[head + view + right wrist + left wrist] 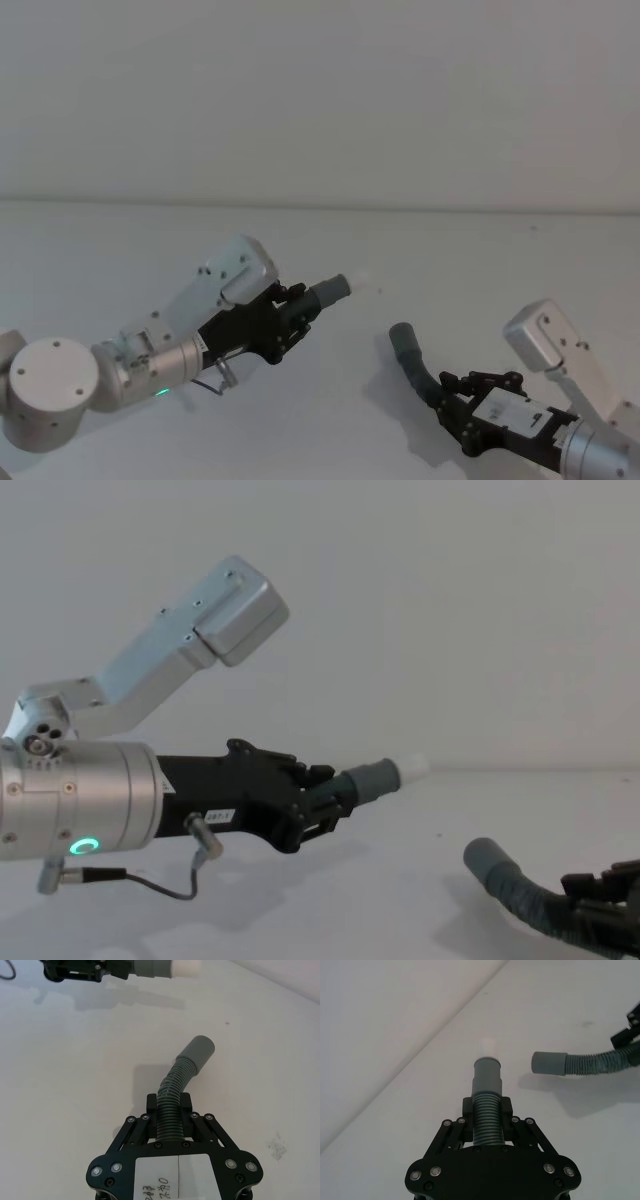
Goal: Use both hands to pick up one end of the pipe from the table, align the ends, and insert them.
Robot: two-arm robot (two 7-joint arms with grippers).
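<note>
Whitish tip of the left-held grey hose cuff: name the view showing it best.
Chest view: the whitish tip shows whole, side-on, against the grey wall. Right wrist view crops it at the frame edge; head and left wrist views show it faint against the white table.

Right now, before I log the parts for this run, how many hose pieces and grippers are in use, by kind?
Hose pieces: 2, the straight hose piece in the left gripper and the bent hose piece in the right gripper.
Grippers: 2.
Total: 4.
</note>
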